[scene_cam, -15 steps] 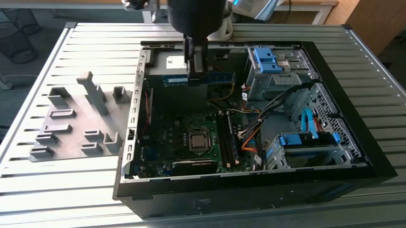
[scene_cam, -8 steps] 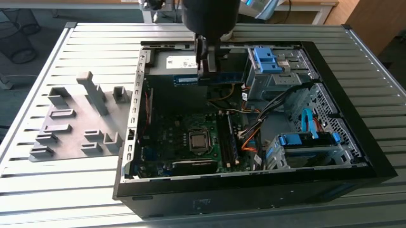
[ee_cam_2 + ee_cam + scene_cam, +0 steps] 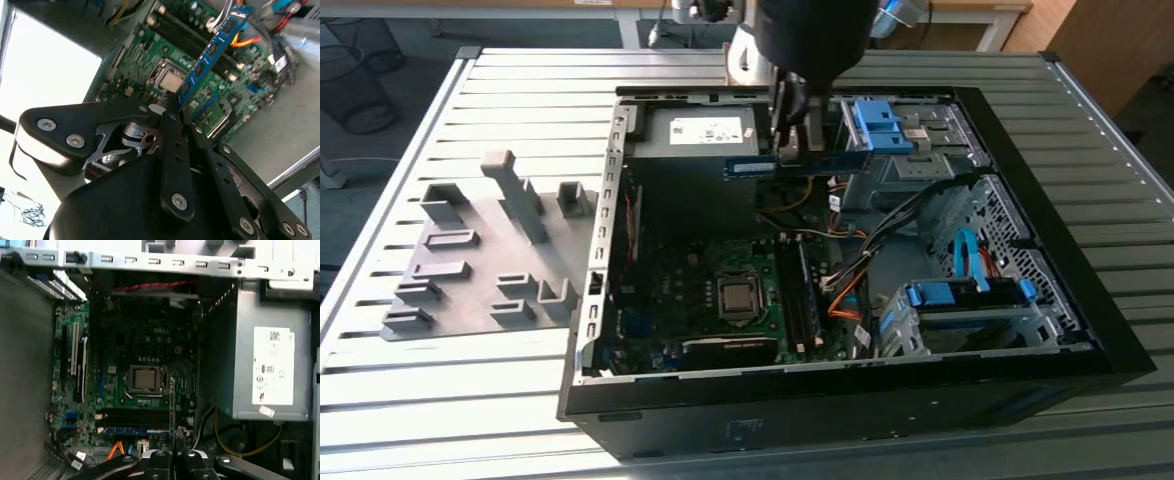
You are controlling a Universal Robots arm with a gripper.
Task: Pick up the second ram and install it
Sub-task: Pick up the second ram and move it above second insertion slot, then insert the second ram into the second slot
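Blue-green, the second ram (image 3: 214,50) is clamped in the gripper (image 3: 172,107), held in the air above the open computer case (image 3: 1067,330), near the power supply (image 3: 700,130). Below lie the motherboard (image 3: 145,405), its processor socket (image 3: 145,379) and orange cables (image 3: 843,298). Grey fixture blocks (image 3: 494,250) sit on the bench's slatted top beside the case.

Matt ribbed metal table (image 3: 480,400)

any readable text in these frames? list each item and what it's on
Only one item can be quoted with confidence.
Power supply sticker: printed lines and symbols, too small to read.
Pale label on the second ram, held in the pincer above the open case: blurred.
Marking on the motherboard above the CPU socket: "DELL".
Case front panel: small mark, unreadable.
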